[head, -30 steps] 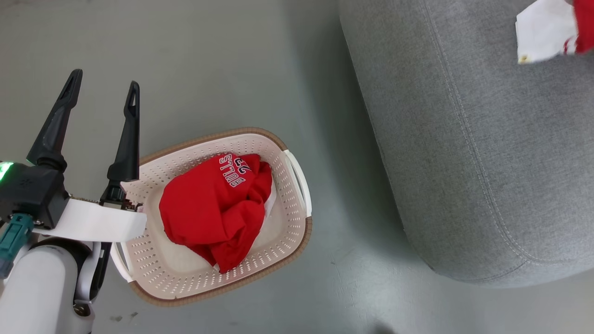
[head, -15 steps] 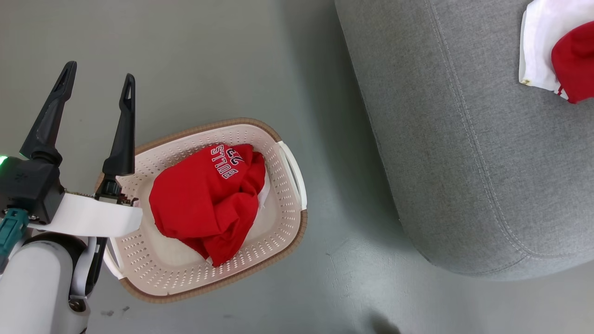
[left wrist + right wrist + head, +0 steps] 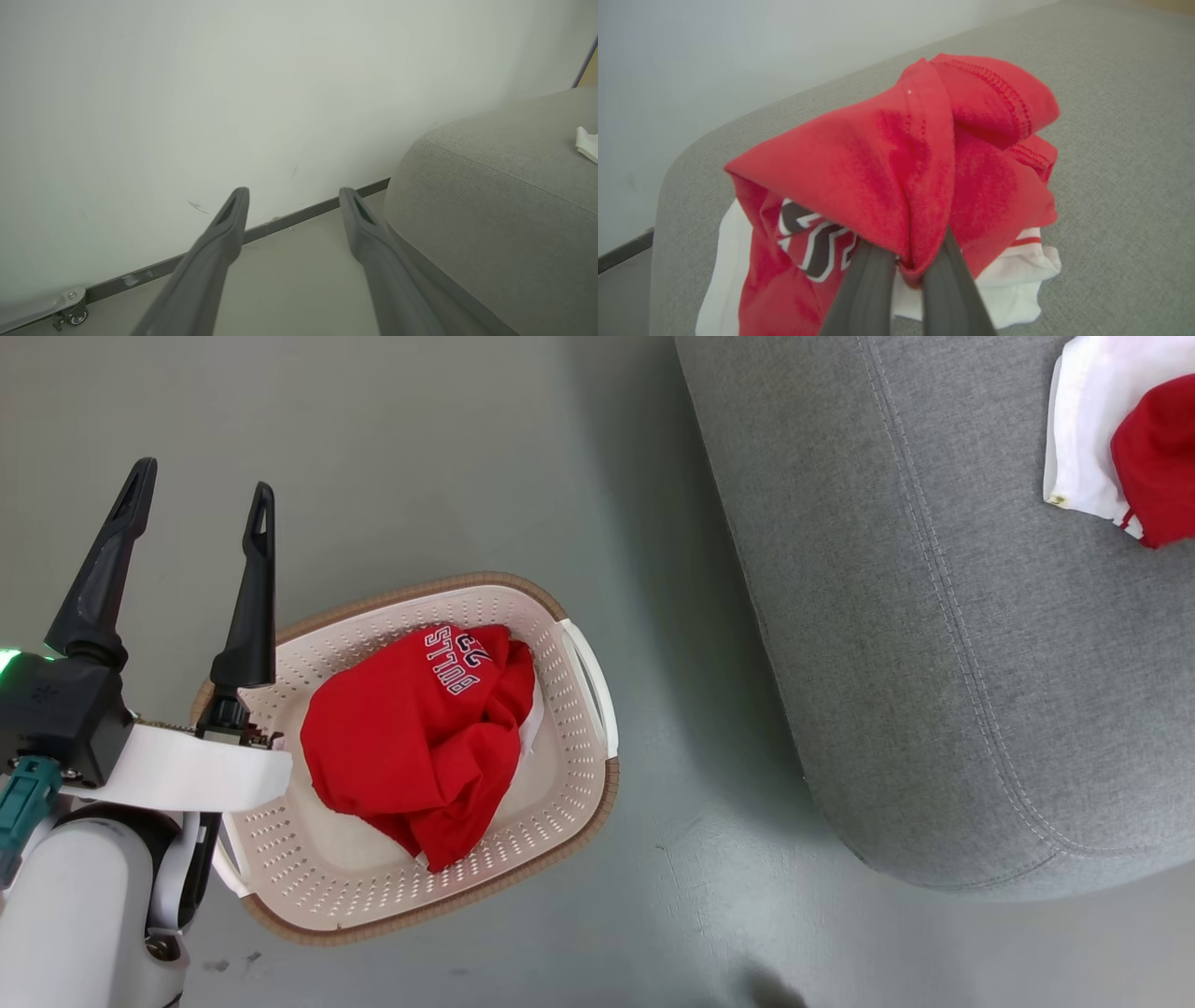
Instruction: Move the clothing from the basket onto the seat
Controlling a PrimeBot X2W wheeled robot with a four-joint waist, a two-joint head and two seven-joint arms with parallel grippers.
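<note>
A crumpled red jersey (image 3: pixel 420 737) with "BULLS" lettering lies in the cream basket (image 3: pixel 583 775) on the floor. My left gripper (image 3: pixel 203 481) hangs open and empty over the basket's left end; in the left wrist view the left gripper (image 3: pixel 294 192) points at the wall. On the grey seat (image 3: pixel 934 663) at the upper right lies more clothing, a red piece (image 3: pixel 1158 467) over a white one (image 3: pixel 1083 429). In the right wrist view my right gripper (image 3: pixel 909 254) is shut on a fold of that red garment (image 3: pixel 896 158), which rests on the white garment (image 3: pixel 1017 275) on the seat (image 3: pixel 1111 140).
Grey floor (image 3: pixel 653 476) separates the basket from the seat's rounded side. A pale wall (image 3: pixel 187 93) with a dark baseboard (image 3: pixel 299 217) stands beyond the left gripper, and a small caster (image 3: pixel 70 317) sits at its foot.
The head view shifted slightly a second ago. The red garment on the seat came further down over the white one, then stayed still. The left gripper has kept its place.
</note>
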